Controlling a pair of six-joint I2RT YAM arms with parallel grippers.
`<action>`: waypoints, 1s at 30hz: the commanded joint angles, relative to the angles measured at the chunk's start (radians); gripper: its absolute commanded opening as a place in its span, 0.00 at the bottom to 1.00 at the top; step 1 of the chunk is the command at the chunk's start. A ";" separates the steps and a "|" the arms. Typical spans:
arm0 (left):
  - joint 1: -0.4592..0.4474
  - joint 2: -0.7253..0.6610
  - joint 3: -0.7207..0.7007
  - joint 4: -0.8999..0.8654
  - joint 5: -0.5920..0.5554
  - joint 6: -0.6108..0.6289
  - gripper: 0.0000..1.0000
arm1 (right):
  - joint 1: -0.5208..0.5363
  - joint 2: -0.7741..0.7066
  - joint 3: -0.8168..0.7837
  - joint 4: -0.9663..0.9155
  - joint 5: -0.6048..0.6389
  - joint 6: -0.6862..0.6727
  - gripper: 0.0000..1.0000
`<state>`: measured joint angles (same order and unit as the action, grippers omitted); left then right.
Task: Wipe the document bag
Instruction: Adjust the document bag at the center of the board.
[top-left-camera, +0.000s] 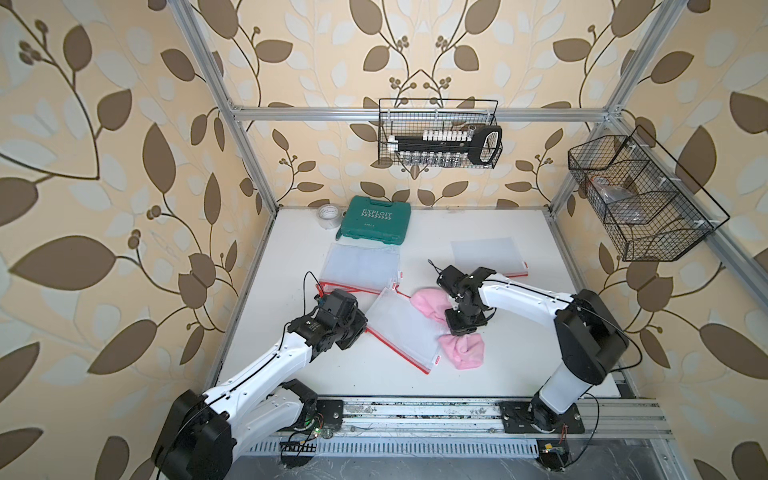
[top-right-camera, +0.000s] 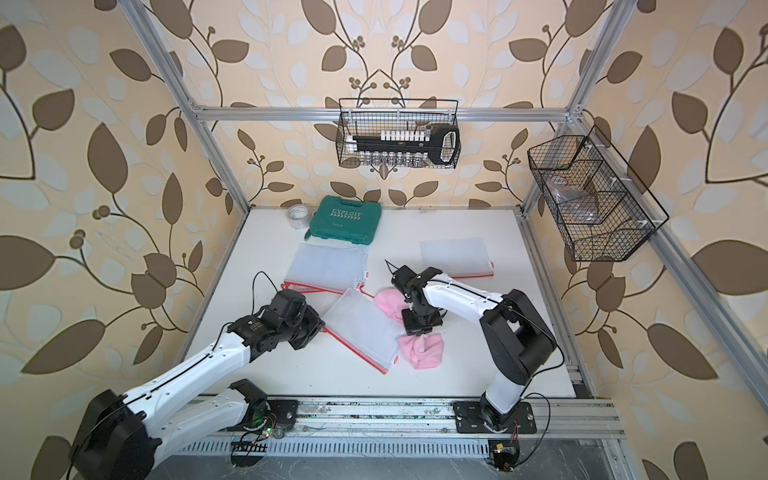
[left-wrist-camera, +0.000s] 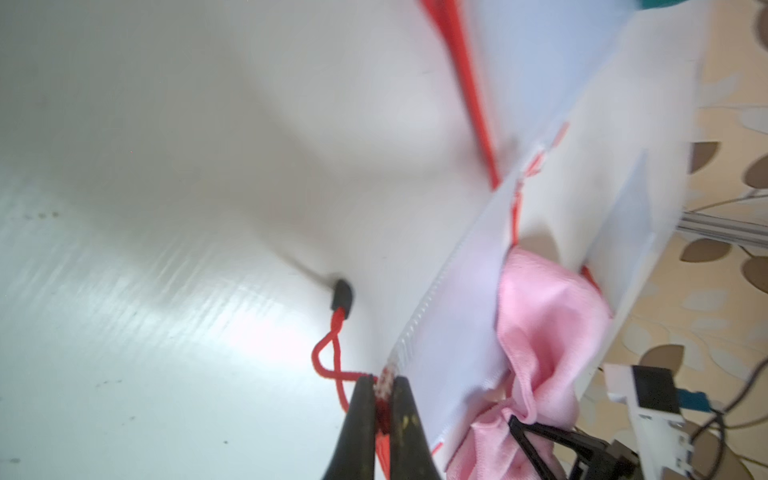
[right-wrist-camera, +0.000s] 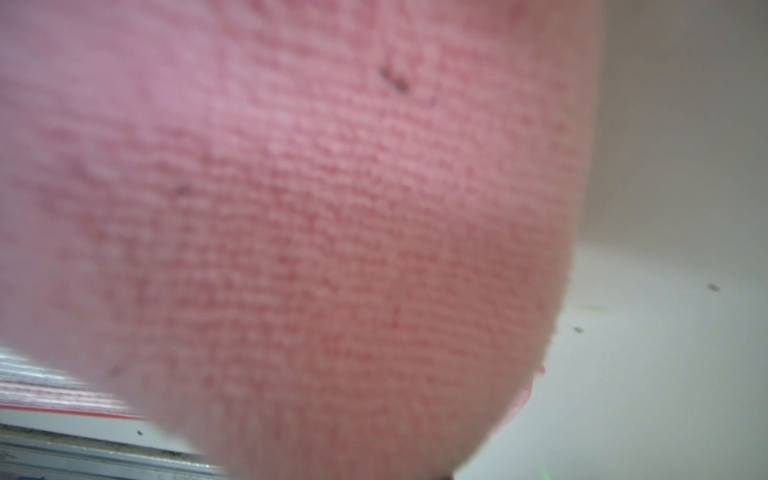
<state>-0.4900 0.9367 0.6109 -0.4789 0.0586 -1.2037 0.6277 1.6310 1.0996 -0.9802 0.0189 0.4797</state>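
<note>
Left arm (top-left-camera: 266, 365) and right arm (top-left-camera: 523, 298) match: white link shells, bulky black joint housings, thin black cables (top-left-camera: 304, 284) looped at the wrists, tapered black fingers (left-wrist-camera: 359, 424), black screwed base plates (top-left-camera: 513, 415) on the aluminium rail (top-left-camera: 415, 411).

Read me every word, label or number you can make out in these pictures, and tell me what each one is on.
"EXPLOIT": on the lid of the green tool case, above a row of arrowheads.
Small line beneath that: too small to read.
Faint marks on the tape roll: not readable.
End tab on the document bag: too small to read.
</note>
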 joint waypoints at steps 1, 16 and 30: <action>0.005 -0.076 0.182 -0.226 -0.135 0.173 0.00 | -0.051 -0.110 0.013 -0.087 0.092 -0.043 0.00; -0.114 0.286 1.088 -0.832 -0.657 0.885 0.00 | -0.141 -0.131 0.016 0.012 -0.073 -0.057 0.00; -0.525 0.713 0.799 -0.351 -0.242 0.558 0.00 | -0.364 -0.254 -0.088 -0.017 -0.114 -0.117 0.00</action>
<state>-1.0119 1.6756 1.4494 -0.9977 -0.3721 -0.5350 0.2646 1.3853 1.0233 -0.9821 -0.0628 0.3801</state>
